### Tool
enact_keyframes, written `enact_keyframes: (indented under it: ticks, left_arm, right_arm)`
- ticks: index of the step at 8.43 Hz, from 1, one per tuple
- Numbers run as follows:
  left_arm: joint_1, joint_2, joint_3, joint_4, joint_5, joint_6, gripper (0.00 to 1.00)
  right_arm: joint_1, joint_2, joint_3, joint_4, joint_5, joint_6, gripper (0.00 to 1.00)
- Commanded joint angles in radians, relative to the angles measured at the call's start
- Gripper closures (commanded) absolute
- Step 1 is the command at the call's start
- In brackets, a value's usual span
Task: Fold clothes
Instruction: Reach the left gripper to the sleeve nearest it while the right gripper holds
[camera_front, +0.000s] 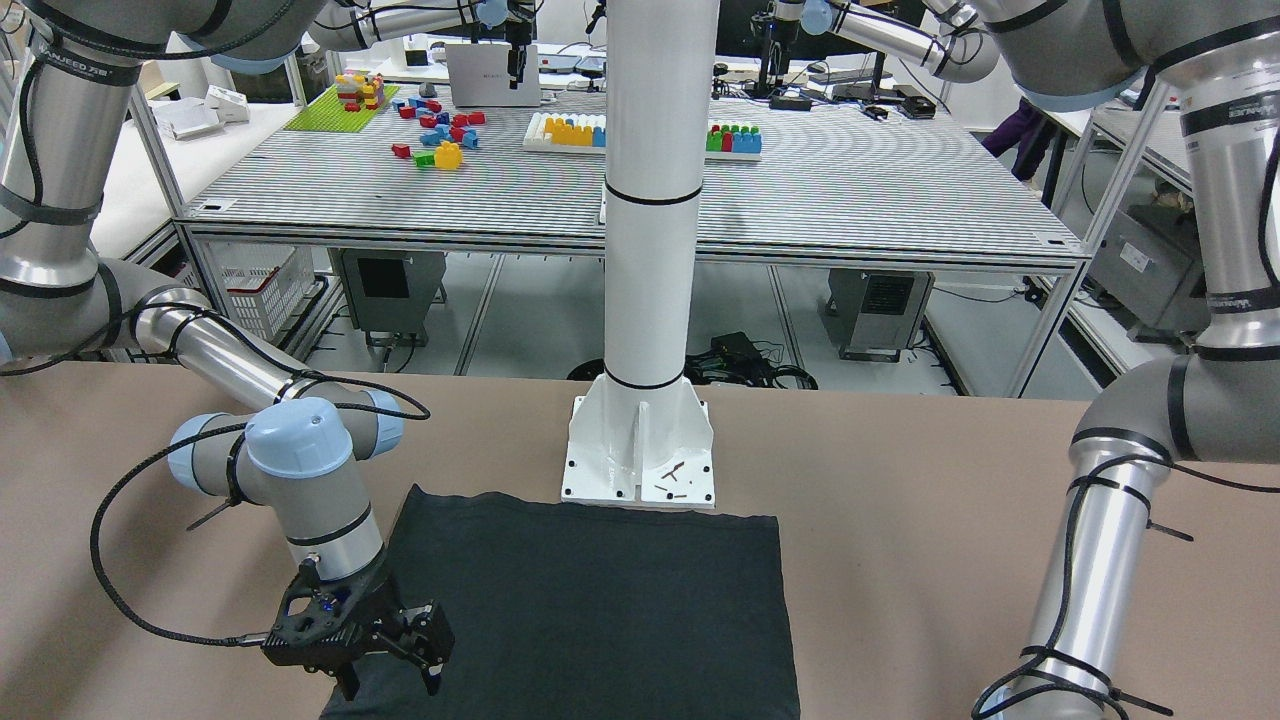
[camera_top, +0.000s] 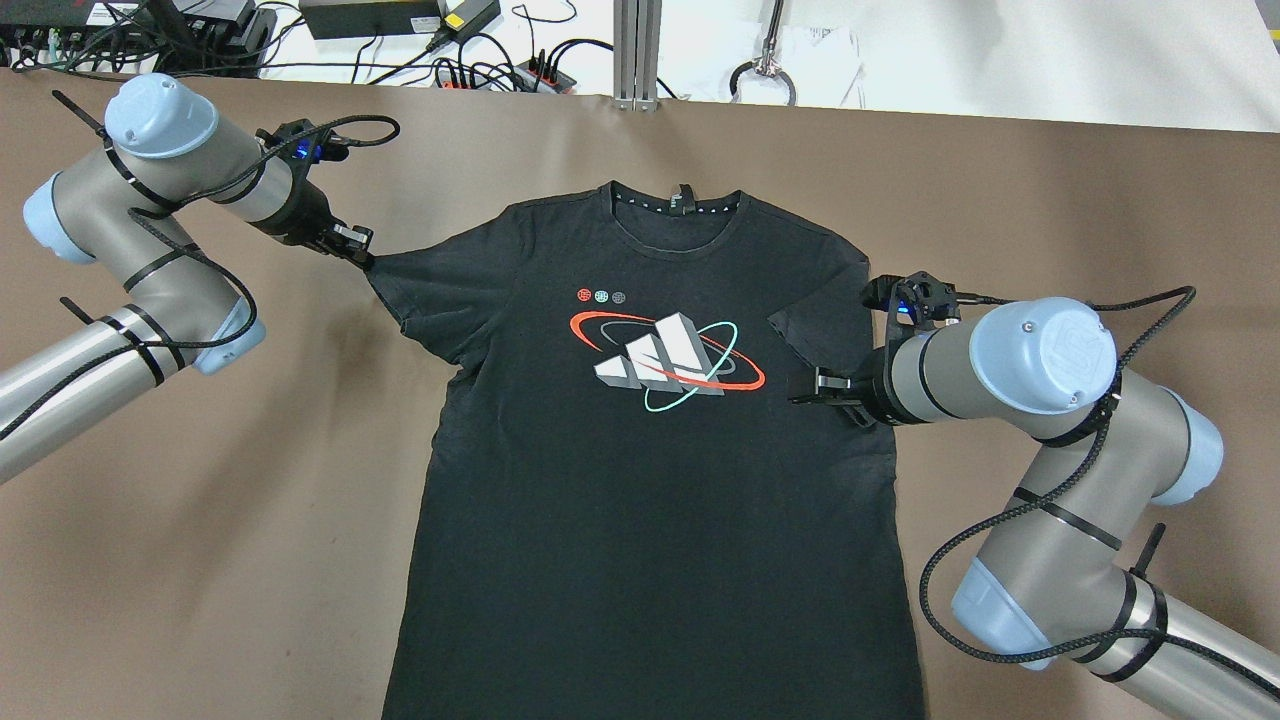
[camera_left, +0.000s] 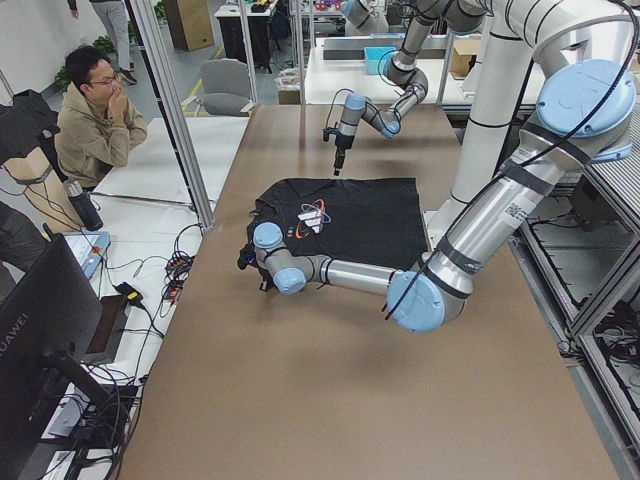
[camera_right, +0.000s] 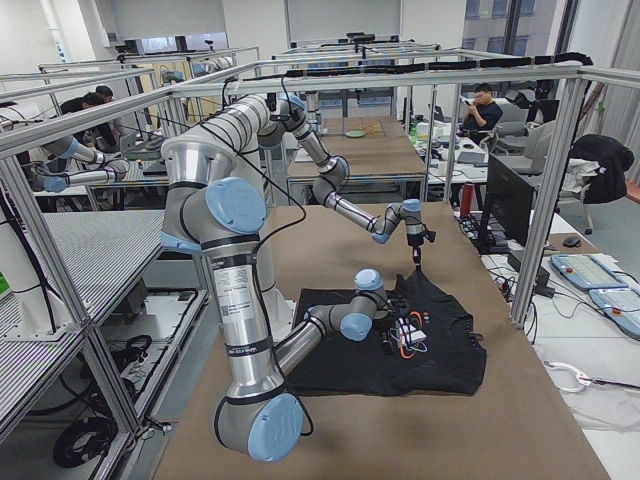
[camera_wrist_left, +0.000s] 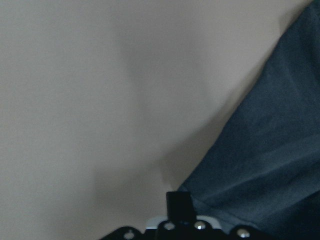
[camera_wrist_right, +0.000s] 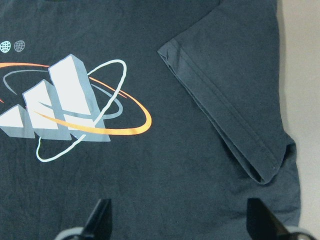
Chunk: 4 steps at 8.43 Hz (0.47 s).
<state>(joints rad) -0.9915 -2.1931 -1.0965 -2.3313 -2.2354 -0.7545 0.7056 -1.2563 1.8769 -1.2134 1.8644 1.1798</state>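
A black T-shirt (camera_top: 650, 480) with a red, white and teal chest print lies flat on the brown table (camera_top: 1050, 200), collar at the far side. My left gripper (camera_top: 362, 256) is at the tip of the shirt's left sleeve and looks shut on its edge, the sleeve drawn out to a point. The left wrist view shows one fingertip (camera_wrist_left: 179, 204) at the fabric's hem. My right gripper (camera_top: 806, 386) is open and empty just above the shirt's right side. Its fingers (camera_wrist_right: 101, 216) stand wide apart. The right sleeve (camera_wrist_right: 230, 115) lies folded in on the body.
The white pillar's base (camera_front: 640, 455) stands at the shirt's hem (camera_front: 600, 515). Cables and power strips (camera_top: 420, 50) lie beyond the table's far edge. A seated person (camera_left: 95, 125) is off the table's far side. Another table holds toy blocks (camera_front: 445, 135).
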Motion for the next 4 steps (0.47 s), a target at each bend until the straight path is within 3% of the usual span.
enact_keyframes:
  ticks: [1, 4]
  left_arm:
    - [0.001, 0.018, -0.101, 0.010, -0.027, -0.066, 1.00]
    - [0.035, 0.023, -0.245, 0.012, -0.017, -0.265, 1.00]
  right_arm:
    - [0.000, 0.000, -0.001, 0.000, -0.001, 0.001, 0.05]
    - [0.002, -0.003, -0.002, 0.000, 0.001, 0.000, 0.05]
